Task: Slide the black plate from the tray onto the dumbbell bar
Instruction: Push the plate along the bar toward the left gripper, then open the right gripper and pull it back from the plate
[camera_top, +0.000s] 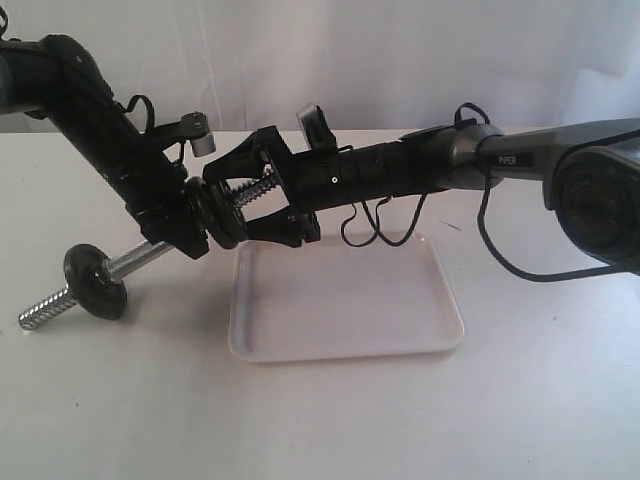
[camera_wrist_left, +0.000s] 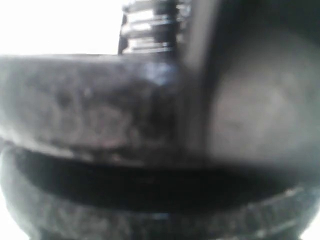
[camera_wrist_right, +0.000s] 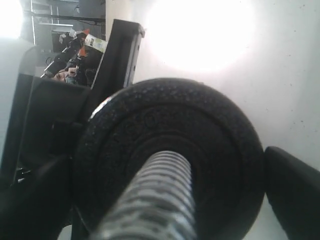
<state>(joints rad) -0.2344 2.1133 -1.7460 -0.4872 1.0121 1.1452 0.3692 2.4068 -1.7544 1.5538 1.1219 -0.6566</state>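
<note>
**Plate on the bar, tray bare: count of the scene**

One white table (camera_top: 520, 420). On it I count two arms, one tray, one bar and three black discs.

Two arms: the left arm (camera_top: 80, 100) comes down from the upper left, and the right arm (camera_top: 420, 165) reaches in level from the right, across the middle.

One tray (camera_top: 340, 300), pale and rectangular, flat on the table below the right arm. Nothing lies in it.

One dumbbell bar (camera_top: 140, 262), tilted, its lower threaded end down by the table at the left and its upper threaded end raised toward the right arm.

Three discs, all on the bar. The lower disc (camera_top: 95, 280) sits near the low end. The black plate (camera_top: 226, 220) is threaded on the upper end, off the tray. The second disc (camera_top: 199, 205) sits just behind it; in the left wrist view a dark gap parts the two rims.

Left gripper (camera_top: 172, 238): closed around the bar's middle, just below the upper pair.

Right gripper (camera_top: 232, 202): jaws spread, one on each side of the upper thread, holding the black plate. In the right wrist view one finger (camera_wrist_right: 295, 192) stands against the plate's rim.
</note>
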